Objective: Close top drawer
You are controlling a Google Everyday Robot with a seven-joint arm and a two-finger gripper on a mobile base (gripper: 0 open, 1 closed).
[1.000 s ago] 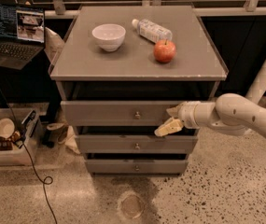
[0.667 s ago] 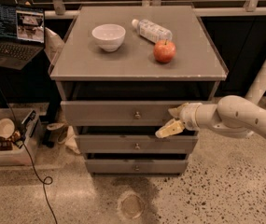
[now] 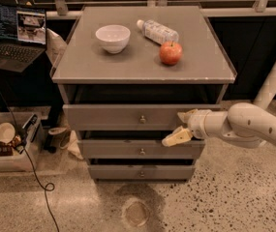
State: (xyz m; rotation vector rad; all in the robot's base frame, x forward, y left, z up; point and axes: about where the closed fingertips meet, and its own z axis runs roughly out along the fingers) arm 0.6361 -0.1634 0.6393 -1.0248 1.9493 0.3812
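Note:
The top drawer [image 3: 128,116] is a wide grey drawer with a small round metal knob [image 3: 142,119] at its centre. It stands pulled out from the grey cabinet, with a dark gap above its front. My gripper [image 3: 178,125] comes in from the right on a white arm. It sits against the right part of the drawer's front, to the right of the knob. One tan fingertip [image 3: 172,138] points down-left over the gap below the drawer, the other [image 3: 185,115] lies on the front. It holds nothing.
Two more grey drawers [image 3: 141,150] sit below. On the cabinet top [image 3: 128,62] are a white bowl [image 3: 112,37], a plastic bottle [image 3: 158,31] and a red apple [image 3: 170,53]. A laptop [image 3: 14,33] stands at left, a box of clutter [image 3: 2,139] on the floor.
The gripper and arm have barely moved. The drawer front stands in the same place.

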